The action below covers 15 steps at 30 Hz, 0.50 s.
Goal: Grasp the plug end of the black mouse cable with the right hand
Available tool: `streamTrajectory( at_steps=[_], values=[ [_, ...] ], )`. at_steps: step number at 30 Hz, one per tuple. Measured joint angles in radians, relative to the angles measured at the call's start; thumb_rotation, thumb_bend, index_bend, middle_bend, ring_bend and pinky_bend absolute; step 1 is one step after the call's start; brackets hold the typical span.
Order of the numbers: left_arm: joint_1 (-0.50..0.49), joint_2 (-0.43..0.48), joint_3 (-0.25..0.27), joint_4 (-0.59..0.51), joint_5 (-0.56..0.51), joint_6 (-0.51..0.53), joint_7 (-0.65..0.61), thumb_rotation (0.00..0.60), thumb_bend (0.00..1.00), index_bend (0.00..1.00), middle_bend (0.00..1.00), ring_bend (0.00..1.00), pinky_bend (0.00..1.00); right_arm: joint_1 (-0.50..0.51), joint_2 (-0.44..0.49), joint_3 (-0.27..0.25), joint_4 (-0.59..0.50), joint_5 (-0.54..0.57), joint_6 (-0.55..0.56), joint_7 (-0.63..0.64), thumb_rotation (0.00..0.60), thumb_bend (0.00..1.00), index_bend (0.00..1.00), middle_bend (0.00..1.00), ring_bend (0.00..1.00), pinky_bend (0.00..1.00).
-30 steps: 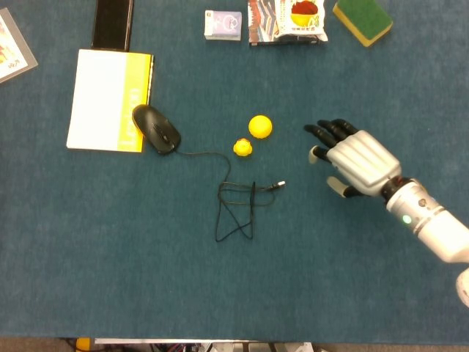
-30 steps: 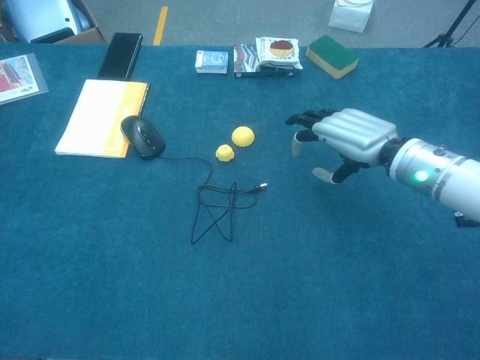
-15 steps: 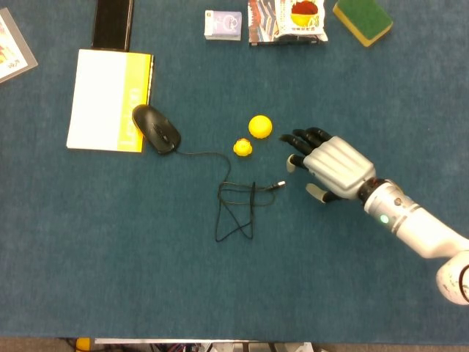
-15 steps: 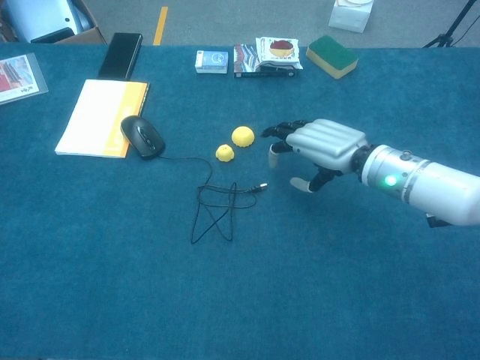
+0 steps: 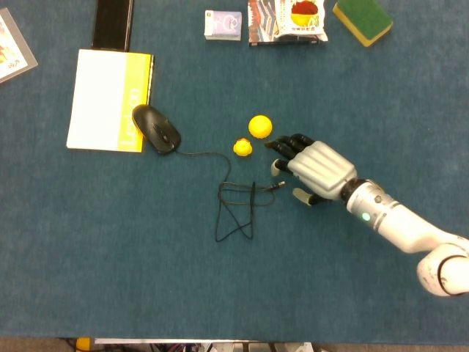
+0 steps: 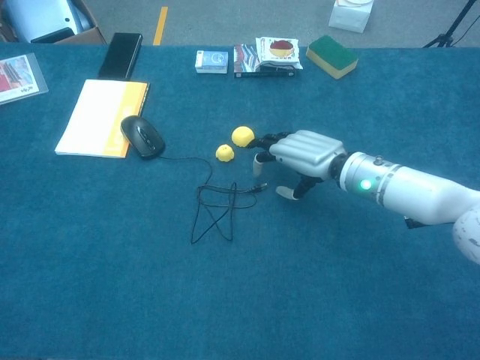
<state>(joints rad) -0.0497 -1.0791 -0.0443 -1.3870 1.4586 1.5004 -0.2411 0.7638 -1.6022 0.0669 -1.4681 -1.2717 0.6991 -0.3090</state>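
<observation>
The black mouse lies at the corner of a yellow notebook. Its cable runs right and down into a loose tangle. The plug end points right out of that tangle. My right hand hovers just right of and above the plug, palm down, fingers apart and curved, holding nothing. Its dark fingertips reach toward the yellow balls. The left hand shows in neither view.
Two yellow balls sit just beyond the plug and beside my fingers. The notebook lies at the left. A card box, a snack packet, a green sponge and a black case line the far edge.
My right hand has travelled left across the table, from well right of the cable to just beside the plug end. The mouse and cable have not moved.
</observation>
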Motion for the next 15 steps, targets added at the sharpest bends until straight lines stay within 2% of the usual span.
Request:
streamTrajectory(
  at_steps=[15],
  values=[
    [0.02,0.0,0.0,0.019,-0.004,0.009,-0.033,0.6,0.19,0.38,0.31,0.18,0.31,0.029,-0.081,-0.014,0.101,-0.062,0.017,0.059,0.6,0.35,0.3,0.06,0.0,0.11]
  ],
)
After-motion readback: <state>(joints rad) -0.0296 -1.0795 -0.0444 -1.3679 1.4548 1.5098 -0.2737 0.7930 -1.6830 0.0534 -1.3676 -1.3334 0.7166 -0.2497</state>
